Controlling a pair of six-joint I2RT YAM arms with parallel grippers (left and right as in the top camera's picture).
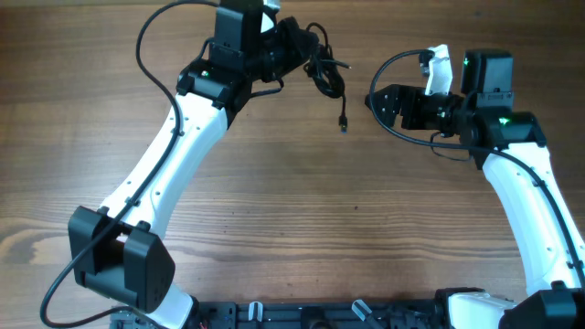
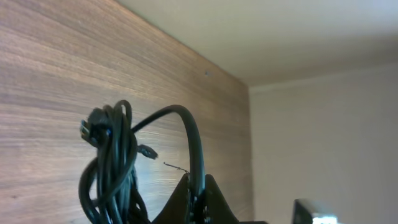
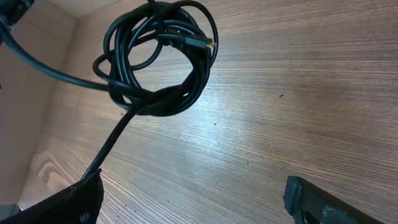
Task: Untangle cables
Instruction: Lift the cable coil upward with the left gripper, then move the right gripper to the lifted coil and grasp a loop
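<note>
On the left of the wooden table (image 1: 274,201), the left arm (image 1: 174,155) reaches from the near left corner up to the far edge. The left gripper (image 1: 300,46) at its end is pinched tight on the cables (image 1: 320,66). In the left wrist view the two dark fingers (image 2: 180,202) meet around a single black cord, which arches up out of them and drops into the bundle (image 2: 112,171) hanging just left of them. That bundle is a tight knot of several thin black loops, with one small plug (image 2: 84,130) sticking out at its top and another (image 2: 148,152) poking out on its right side. From above, the knot sits at the far middle of the table, just right of the left gripper, and one loose strand trails towards the near side and ends in a small plug (image 1: 343,123). Right of that plug, with a gap between them, the right gripper (image 1: 375,100) points left towards the knot with its jaws spread wide and nothing between them. The right wrist view shows the coil (image 3: 161,56) as a round ring of loops above bare wood. One cord runs down from it to the lower left finger (image 3: 68,202); whether it touches that finger I cannot tell, since it passes out of sight behind it. The other finger (image 3: 311,199) stands well apart at the lower right. The right arm (image 1: 530,201) comes in from the near right corner.
</note>
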